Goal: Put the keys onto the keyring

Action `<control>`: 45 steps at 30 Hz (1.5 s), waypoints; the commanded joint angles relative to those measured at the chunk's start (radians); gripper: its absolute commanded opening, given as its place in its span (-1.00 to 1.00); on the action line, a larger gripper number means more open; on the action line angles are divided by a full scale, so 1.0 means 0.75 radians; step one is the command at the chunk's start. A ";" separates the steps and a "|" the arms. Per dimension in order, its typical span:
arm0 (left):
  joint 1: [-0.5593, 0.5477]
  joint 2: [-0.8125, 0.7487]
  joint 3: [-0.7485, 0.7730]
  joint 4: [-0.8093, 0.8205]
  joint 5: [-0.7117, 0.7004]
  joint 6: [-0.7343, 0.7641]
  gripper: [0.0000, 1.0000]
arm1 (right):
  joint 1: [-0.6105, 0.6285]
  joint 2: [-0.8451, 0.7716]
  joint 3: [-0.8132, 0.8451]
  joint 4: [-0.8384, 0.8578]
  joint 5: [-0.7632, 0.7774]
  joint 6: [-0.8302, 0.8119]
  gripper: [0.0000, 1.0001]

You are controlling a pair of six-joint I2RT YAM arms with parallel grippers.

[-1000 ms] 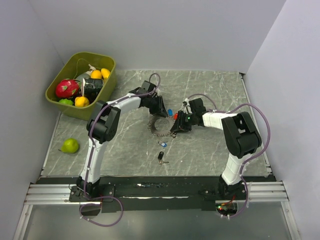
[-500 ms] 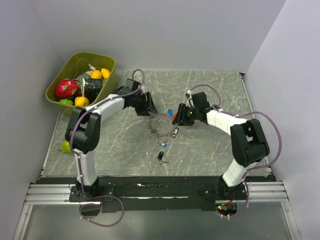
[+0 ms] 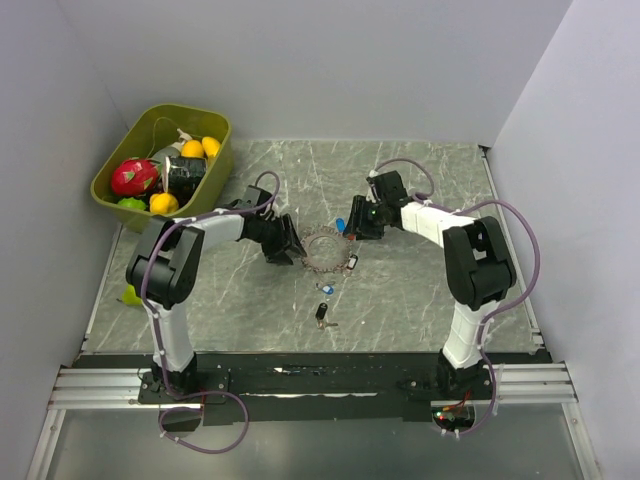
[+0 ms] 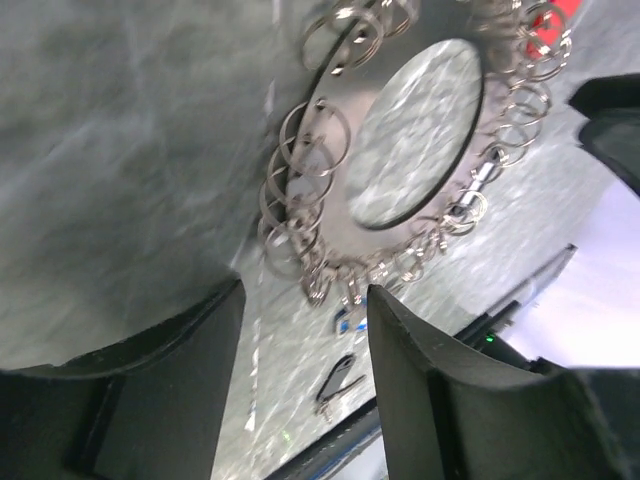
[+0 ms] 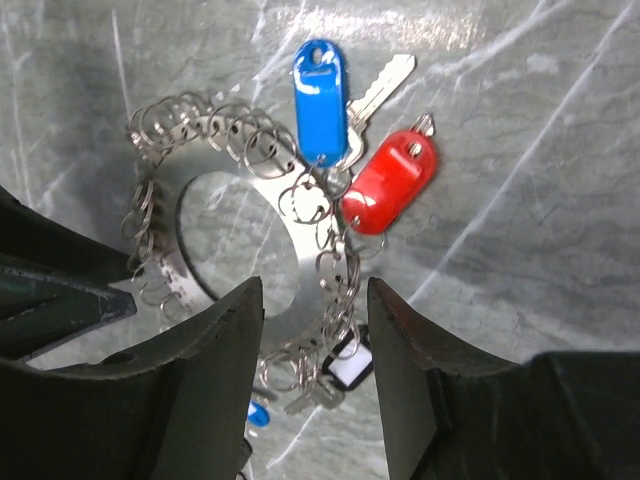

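The keyring [image 3: 324, 251], a flat metal ring fringed with many small split rings, lies mid-table. It also shows in the left wrist view [image 4: 330, 170] and the right wrist view [image 5: 300, 255]. A blue-headed key [image 5: 320, 100] and a red-headed key [image 5: 390, 180] lie against its far edge. A small blue key [image 3: 328, 288] and a dark key [image 3: 321, 313] lie loose in front of it. My left gripper [image 3: 290, 250] is open and empty at the ring's left edge. My right gripper [image 3: 355, 228] is open and empty above its right edge.
A black tag with a white label [image 5: 350, 365] lies at the ring's near right edge. A green bin [image 3: 215, 165] of fruit stands at the back left. A green pear [image 3: 128, 295] lies at the left, partly behind my left arm.
My left gripper has swung from behind the ring round to its left edge. My right gripper has drawn back from the ring's right side toward its far right edge. Both have opened wider.
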 commanded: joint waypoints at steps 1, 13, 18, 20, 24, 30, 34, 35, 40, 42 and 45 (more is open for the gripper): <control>0.002 0.080 0.057 0.085 0.070 -0.056 0.16 | 0.006 0.050 0.080 -0.020 0.024 0.003 0.05; -0.027 0.285 0.402 -0.070 0.066 0.034 -0.16 | 0.014 0.007 -0.073 0.036 -0.031 -0.007 -0.14; -0.045 0.369 0.550 -0.140 0.039 0.063 -0.32 | 0.012 -0.056 -0.145 0.052 -0.033 0.009 -0.36; -0.056 0.413 0.636 -0.183 0.041 0.073 -0.34 | 0.014 -0.083 -0.182 0.054 -0.031 0.017 -0.38; -0.074 0.481 0.785 -0.261 0.029 0.101 -0.36 | 0.016 -0.138 -0.243 0.058 -0.043 0.058 -0.38; -0.113 0.559 0.920 -0.244 0.078 0.081 -0.38 | 0.014 -0.238 -0.374 0.142 -0.076 0.150 -0.36; -0.150 0.618 1.045 -0.267 0.109 0.087 -0.38 | 0.014 -0.265 -0.405 0.181 -0.107 0.175 -0.35; -0.164 0.622 1.061 -0.269 0.117 0.089 -0.38 | 0.018 -0.269 -0.407 0.191 -0.113 0.179 -0.35; -0.191 0.620 1.123 -0.291 0.109 0.124 -0.30 | 0.018 -0.300 -0.427 0.205 -0.140 0.205 -0.31; -0.191 0.596 1.113 -0.293 0.080 0.148 -0.17 | 0.018 -0.318 -0.431 0.197 -0.136 0.205 -0.26; -0.191 0.530 1.086 -0.318 0.029 0.201 0.11 | 0.018 -0.361 -0.433 0.181 -0.123 0.201 -0.19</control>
